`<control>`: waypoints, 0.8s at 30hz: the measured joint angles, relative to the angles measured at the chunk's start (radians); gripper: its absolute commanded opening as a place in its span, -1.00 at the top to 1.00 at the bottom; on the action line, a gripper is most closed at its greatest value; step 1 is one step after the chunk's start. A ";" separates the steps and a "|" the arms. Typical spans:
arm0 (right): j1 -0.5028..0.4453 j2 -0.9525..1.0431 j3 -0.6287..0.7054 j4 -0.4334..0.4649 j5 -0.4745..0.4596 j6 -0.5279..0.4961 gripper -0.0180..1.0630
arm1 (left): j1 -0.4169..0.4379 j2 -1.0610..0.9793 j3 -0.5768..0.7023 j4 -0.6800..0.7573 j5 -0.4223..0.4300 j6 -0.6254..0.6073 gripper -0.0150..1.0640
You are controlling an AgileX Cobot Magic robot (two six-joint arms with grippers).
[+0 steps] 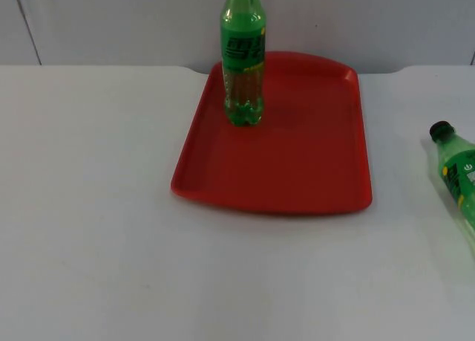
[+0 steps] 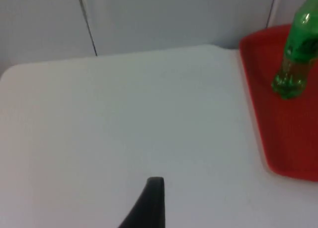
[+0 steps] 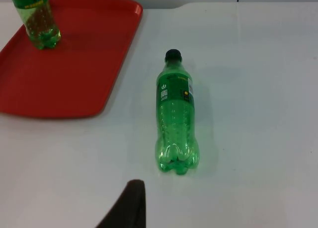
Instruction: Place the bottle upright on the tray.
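A green bottle (image 1: 243, 66) stands upright on the back left part of the red tray (image 1: 297, 170). A second green bottle (image 1: 460, 170) with a black cap lies on its side on the white table, right of the tray. In the right wrist view this lying bottle (image 3: 176, 118) points its cap away from my right gripper (image 3: 131, 198), which hangs short of its base and apart from it. My left gripper (image 2: 154, 193) is over bare table left of the tray (image 2: 288, 148), well away from the upright bottle (image 2: 297, 54).
The grey partition wall (image 1: 111, 21) closes the table right behind the tray. The lying bottle lies short of the table's right side. White table top (image 1: 111, 244) spreads out left of and in front of the tray.
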 measured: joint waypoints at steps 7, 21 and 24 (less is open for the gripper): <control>0.000 0.000 0.000 0.000 0.000 0.000 -0.93 | 0.000 -0.189 0.004 -0.004 0.067 0.002 -0.70; 0.000 0.000 0.000 0.000 0.000 0.000 -0.93 | 0.000 -0.467 0.004 -0.019 0.261 0.002 -0.70; 0.000 0.000 0.000 0.000 0.000 0.000 -0.93 | 0.000 -0.491 0.004 -0.025 0.295 0.002 -0.70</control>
